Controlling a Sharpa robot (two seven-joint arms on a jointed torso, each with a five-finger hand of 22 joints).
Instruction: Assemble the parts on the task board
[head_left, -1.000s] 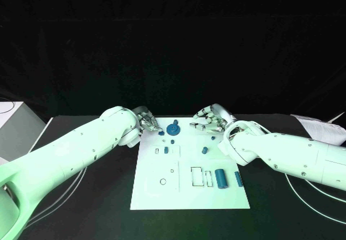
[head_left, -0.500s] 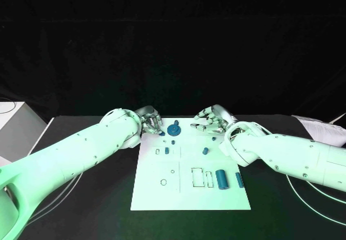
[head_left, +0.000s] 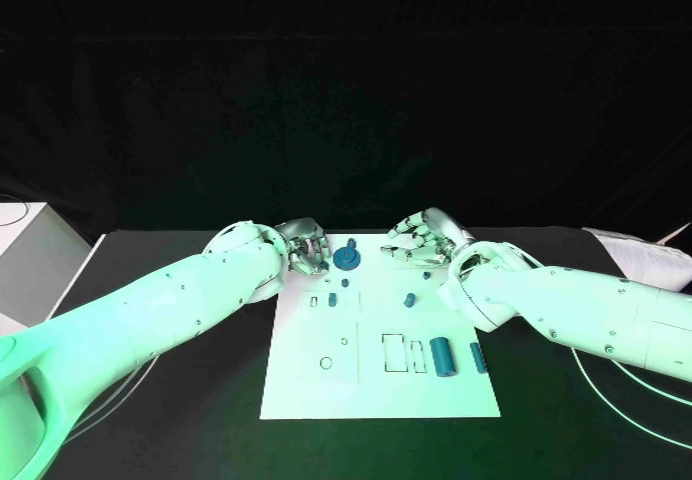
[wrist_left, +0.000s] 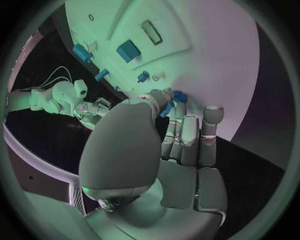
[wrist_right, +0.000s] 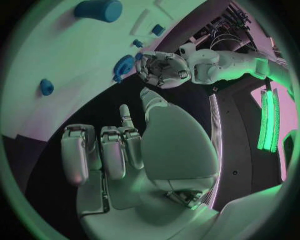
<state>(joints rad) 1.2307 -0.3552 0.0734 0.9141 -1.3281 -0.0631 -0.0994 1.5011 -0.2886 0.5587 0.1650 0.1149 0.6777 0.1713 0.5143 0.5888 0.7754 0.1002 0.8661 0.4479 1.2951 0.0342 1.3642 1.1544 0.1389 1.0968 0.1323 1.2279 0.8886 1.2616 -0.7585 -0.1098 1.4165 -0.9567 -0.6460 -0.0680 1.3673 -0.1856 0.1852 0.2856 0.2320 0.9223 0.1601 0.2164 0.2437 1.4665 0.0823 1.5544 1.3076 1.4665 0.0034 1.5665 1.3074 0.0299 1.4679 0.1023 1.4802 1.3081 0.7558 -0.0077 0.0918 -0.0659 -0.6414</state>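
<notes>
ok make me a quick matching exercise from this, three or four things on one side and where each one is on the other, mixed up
Things:
1. left hand
2. right hand
3. round gear-like part
4. large blue cylinder

Places:
A. lying on the task board near its right edge, in the half nearer the robot
B. at the board's far left corner, fingers by a small blue part
C. at the board's far right corner, holding nothing
D. on the far end of the board, between the two hands

Pairs: 1-B, 2-C, 3-D, 4-A
</notes>
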